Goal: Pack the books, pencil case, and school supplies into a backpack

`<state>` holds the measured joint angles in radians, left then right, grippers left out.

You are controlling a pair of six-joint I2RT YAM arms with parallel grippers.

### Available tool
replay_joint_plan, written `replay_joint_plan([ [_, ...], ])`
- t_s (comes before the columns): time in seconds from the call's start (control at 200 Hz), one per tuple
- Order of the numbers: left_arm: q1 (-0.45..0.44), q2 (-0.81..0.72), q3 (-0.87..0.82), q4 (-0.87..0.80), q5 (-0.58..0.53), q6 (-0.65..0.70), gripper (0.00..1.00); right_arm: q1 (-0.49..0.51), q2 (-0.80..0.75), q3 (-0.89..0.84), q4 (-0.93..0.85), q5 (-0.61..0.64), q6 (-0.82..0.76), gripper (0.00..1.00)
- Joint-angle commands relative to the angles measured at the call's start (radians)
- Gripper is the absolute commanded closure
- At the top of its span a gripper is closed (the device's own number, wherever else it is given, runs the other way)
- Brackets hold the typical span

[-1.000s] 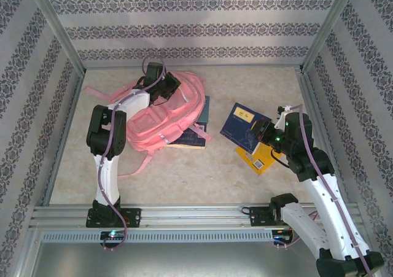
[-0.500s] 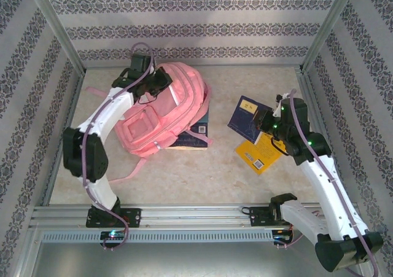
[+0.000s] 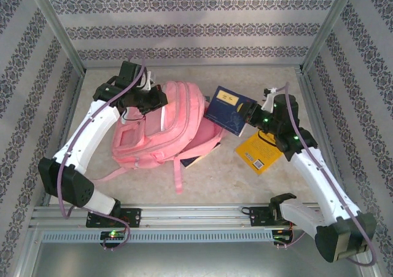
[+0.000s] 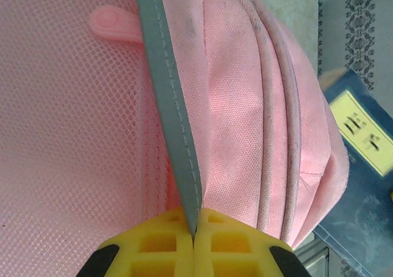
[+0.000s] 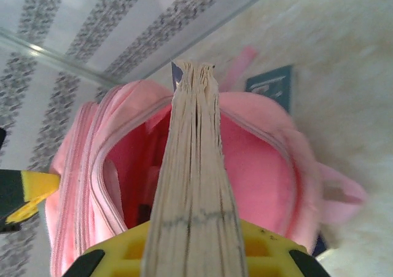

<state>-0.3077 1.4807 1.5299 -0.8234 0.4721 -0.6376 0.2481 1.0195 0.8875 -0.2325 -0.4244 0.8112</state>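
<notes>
Two white arms with black joints, as I see them on my feed.
My left arm (image 3: pixel 86 132) and right arm (image 3: pixel 319 179) are white tubes between chunky black joint housings (image 3: pixel 77 188). A mauve cable (image 3: pixel 59 203) trails each, green lights (image 3: pixel 265 121) glow near the right wrist, and the finger pads (image 4: pixel 153 249) are yellow and gridded.

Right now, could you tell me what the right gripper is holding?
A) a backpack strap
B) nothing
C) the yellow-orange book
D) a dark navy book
D: the right gripper is clamped on the dark navy book, while the yellow-orange book lies on the table.
</notes>
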Motion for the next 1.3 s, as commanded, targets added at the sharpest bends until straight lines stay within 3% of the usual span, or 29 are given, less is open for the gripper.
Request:
replay_joint_plan([
  [0.0,-0.006,-0.034,-0.004,0.021,0.073,0.039,1.00,0.027,0.051,-0.027,0.145,-0.152,0.136,1.00],
  [0.165,-0.008,-0.026,-0.002,0.019,0.083,0.045,1.00,0.045,0.135,-0.065,0.270,-0.262,0.284,1.00],
  [0.42,-0.008,0.015,0.009,-0.041,0.063,0.049,0.96,0.084,0.260,-0.156,0.777,-0.326,0.609,1.00],
  [0.455,-0.009,0.030,0.039,-0.076,0.046,0.052,0.92,0.082,0.277,-0.163,0.847,-0.322,0.655,1.00],
  [0.555,-0.009,0.056,0.142,-0.180,-0.052,0.073,0.61,0.086,0.323,-0.180,1.026,-0.284,0.753,1.00],
  [0.63,-0.010,0.055,0.203,-0.223,-0.111,0.081,0.48,0.096,0.345,-0.144,1.033,-0.308,0.757,1.00],
  [0.709,-0.020,0.043,0.249,-0.256,-0.163,0.084,0.42,0.109,0.349,-0.108,1.019,-0.314,0.751,1.00],
  [0.844,-0.119,0.062,0.359,-0.336,-0.287,0.128,0.31,0.119,0.352,-0.063,0.988,-0.315,0.749,1.00],
  [1.084,-0.304,0.264,0.606,-0.559,-0.498,0.107,0.30,0.145,0.362,-0.015,0.928,-0.322,0.708,1.00],
  [1.294,-0.370,0.436,0.820,-0.641,-0.535,0.041,0.28,0.156,0.357,0.009,0.882,-0.330,0.676,1.00],
])
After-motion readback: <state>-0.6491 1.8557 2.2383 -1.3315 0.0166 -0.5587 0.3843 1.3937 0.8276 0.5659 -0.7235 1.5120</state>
